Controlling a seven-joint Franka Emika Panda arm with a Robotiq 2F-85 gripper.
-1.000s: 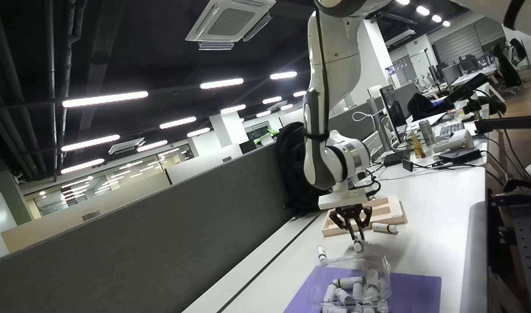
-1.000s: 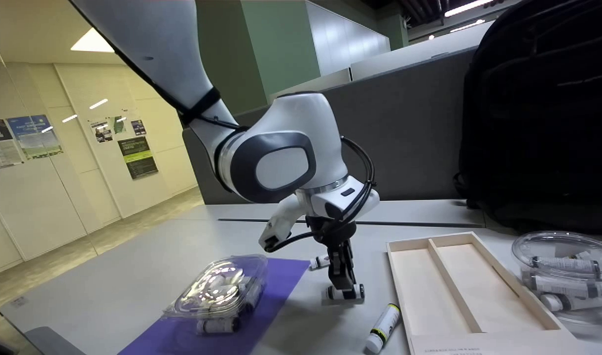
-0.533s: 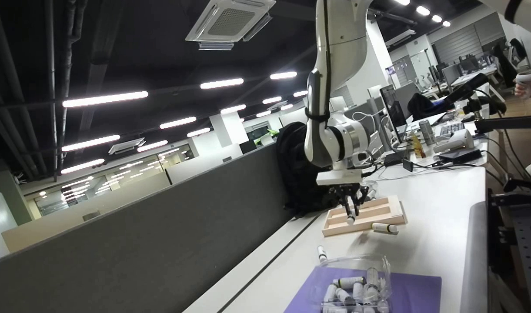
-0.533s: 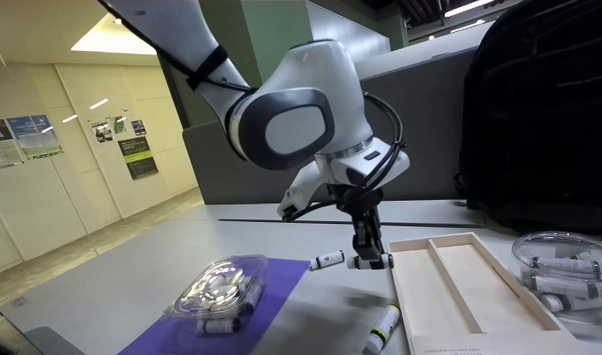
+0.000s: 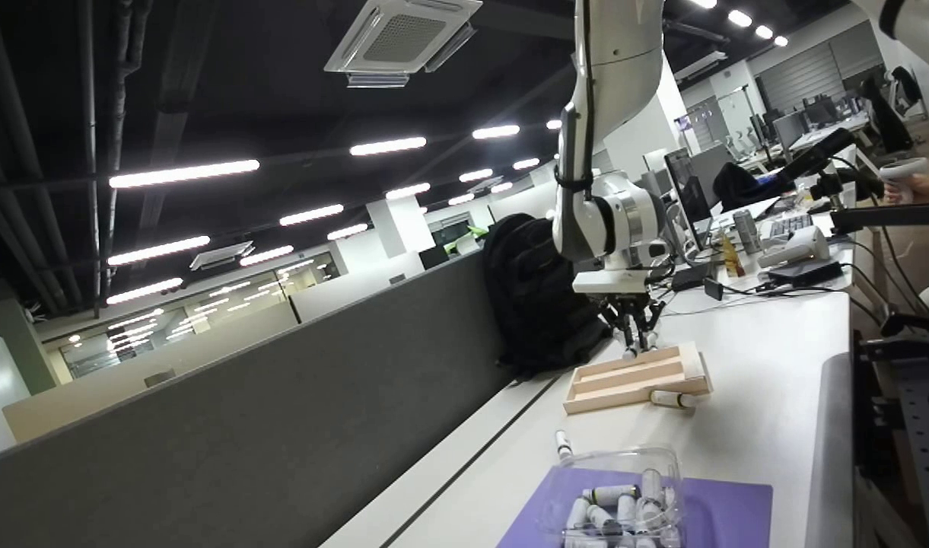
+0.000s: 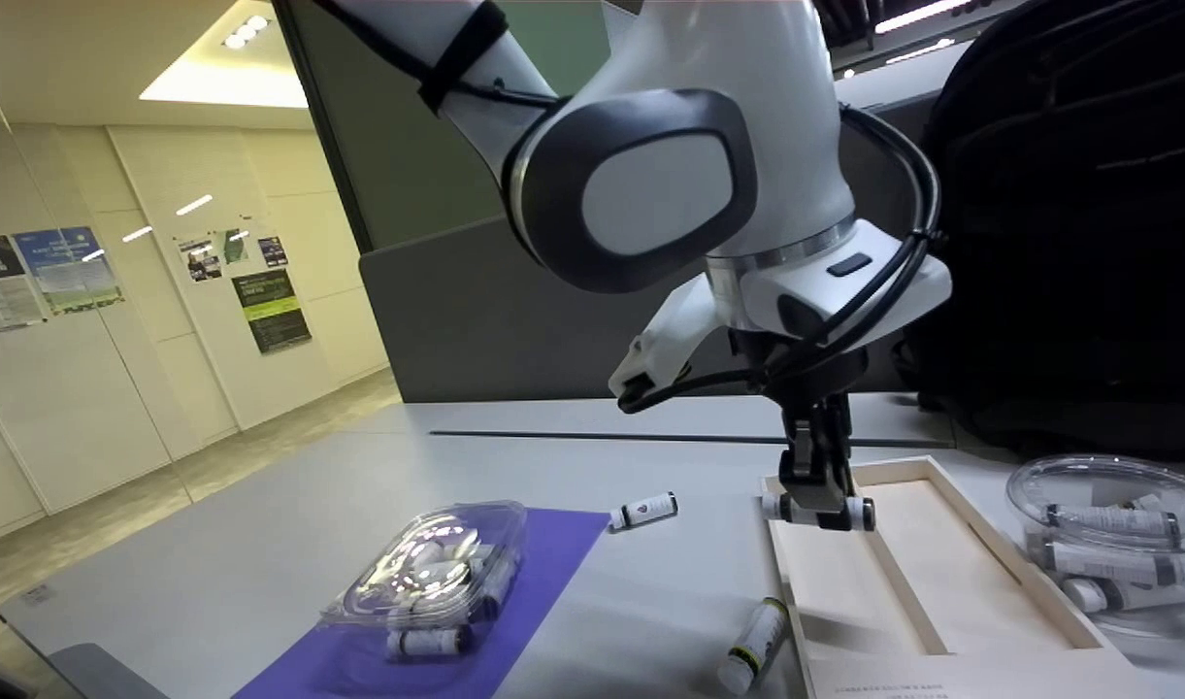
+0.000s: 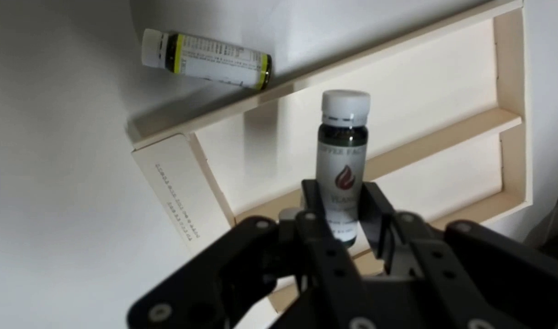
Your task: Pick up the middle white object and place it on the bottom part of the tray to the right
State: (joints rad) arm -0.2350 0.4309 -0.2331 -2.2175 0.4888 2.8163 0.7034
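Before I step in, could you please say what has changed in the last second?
The claw, already gripping a white-capped bottle down at the table, has lifted it and carried it across, over the tray, still held. A person's hand in an exterior view shifted too. The tray, the yellow-banded bottle beside it, the loose bottle by the purple mat and the clear container on that mat look unmoved.

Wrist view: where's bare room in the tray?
Either side of the tray divider: one bare strip borders the rim by the yellow-banded bottle; another, partly hidden by the gripper, the opposite rim. Crowded outside: that bottle near one rim; beyond the other, in an exterior view, a tub of bottles.
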